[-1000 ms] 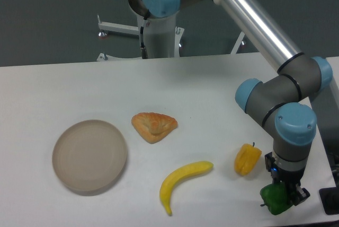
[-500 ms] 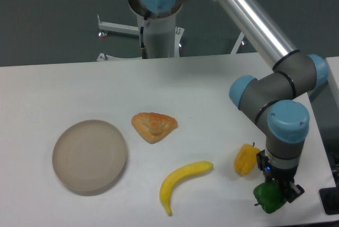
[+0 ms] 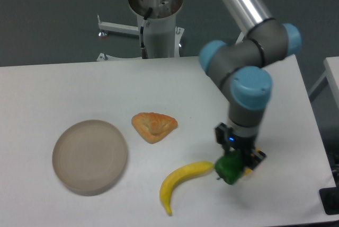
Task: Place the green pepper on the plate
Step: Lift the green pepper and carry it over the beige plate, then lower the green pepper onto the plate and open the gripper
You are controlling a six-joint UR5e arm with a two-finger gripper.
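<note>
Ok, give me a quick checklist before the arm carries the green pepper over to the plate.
1. Grip: gripper closed on the green pepper: ok.
2. Pepper lifted off the table: ok.
3. Plate empty and ready to receive: ok.
4. Path toward the plate: banana lies right beside the pepper, and the pastry sits further along: not ok at low height.
5. Yellow pepper position: hidden behind the arm, cannot tell.

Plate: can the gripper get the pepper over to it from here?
Probably yes. The gripper holds the green pepper; the plate is empty, and the banana and the pastry lie low between them.
</note>
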